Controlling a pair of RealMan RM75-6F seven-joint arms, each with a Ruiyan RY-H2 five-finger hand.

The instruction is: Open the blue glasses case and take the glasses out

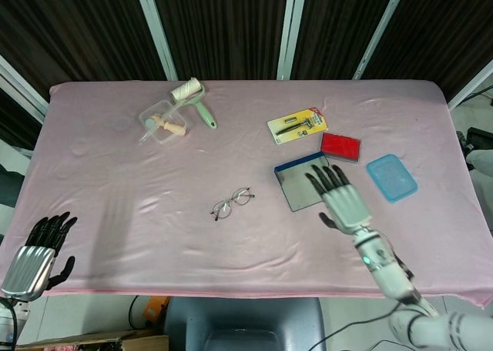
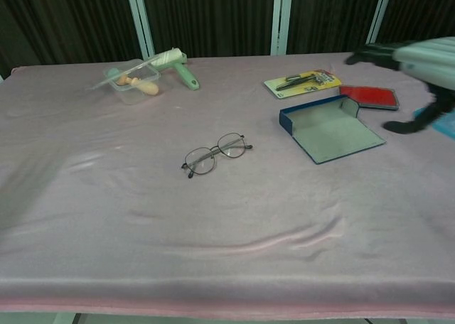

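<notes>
The right hand (image 1: pixel 343 199), fingers spread and holding nothing, hovers right of centre over the open blue flat glasses case (image 1: pixel 305 182). The thin wire-framed round glasses (image 1: pixel 233 203) lie mid-frame on the pink cloth-covered surface (image 1: pixel 115 182), well apart. The left hand (image 1: pixel 35 257), lower left, hangs empty with fingers apart. A careless sweep of the right hand could knock the light case.

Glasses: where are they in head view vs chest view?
Head view: glasses lie on the pink cloth just left of centre, left of the open blue glasses case.
Chest view: glasses sit near centre, again left of the case.
Shared landmark: the open blue glasses case.
</notes>
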